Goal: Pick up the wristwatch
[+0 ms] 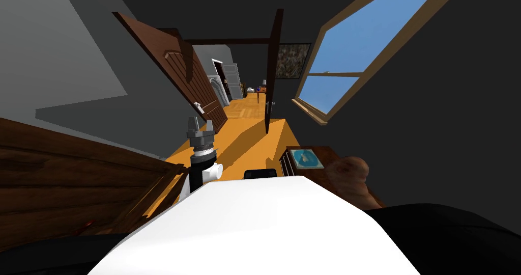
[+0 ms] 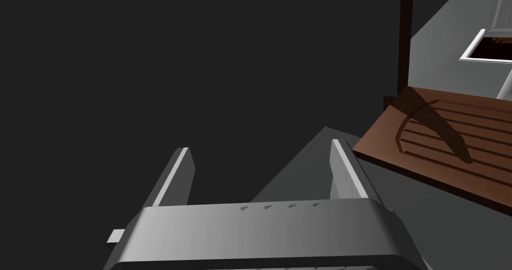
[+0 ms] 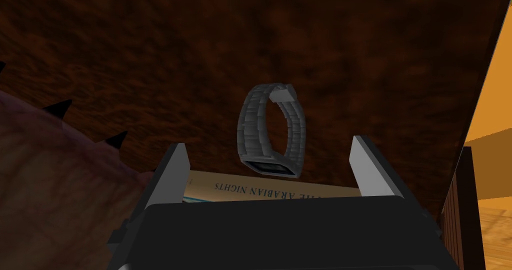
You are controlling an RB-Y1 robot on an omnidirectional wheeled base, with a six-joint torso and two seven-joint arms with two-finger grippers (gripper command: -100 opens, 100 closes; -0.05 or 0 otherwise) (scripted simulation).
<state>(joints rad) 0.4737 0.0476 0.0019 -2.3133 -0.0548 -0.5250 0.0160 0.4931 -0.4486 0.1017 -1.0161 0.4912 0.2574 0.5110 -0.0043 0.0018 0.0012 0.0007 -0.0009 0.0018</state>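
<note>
A grey link-band wristwatch (image 3: 271,130) stands on edge on a dark brown wooden top (image 3: 150,57), its face turned down toward a book. My right gripper (image 3: 268,143) is open, and the watch sits just ahead of its two fingertips (image 3: 176,172), touching neither. The book (image 3: 280,191), titled "The Arabian Nights", lies just under the gripper. In the head view the same teal book (image 1: 307,158) rests on a brown side table (image 1: 333,160) at my right. My left gripper (image 1: 200,126) is raised at my left, open (image 2: 260,146) and empty.
A lumpy reddish-brown object (image 3: 55,192) with black spikes lies close beside the right gripper; it also shows on the table (image 1: 351,175). An open brown door (image 1: 188,78) and an orange wood floor (image 1: 249,139) lie ahead. Dark wooden furniture (image 1: 76,185) stands at my left.
</note>
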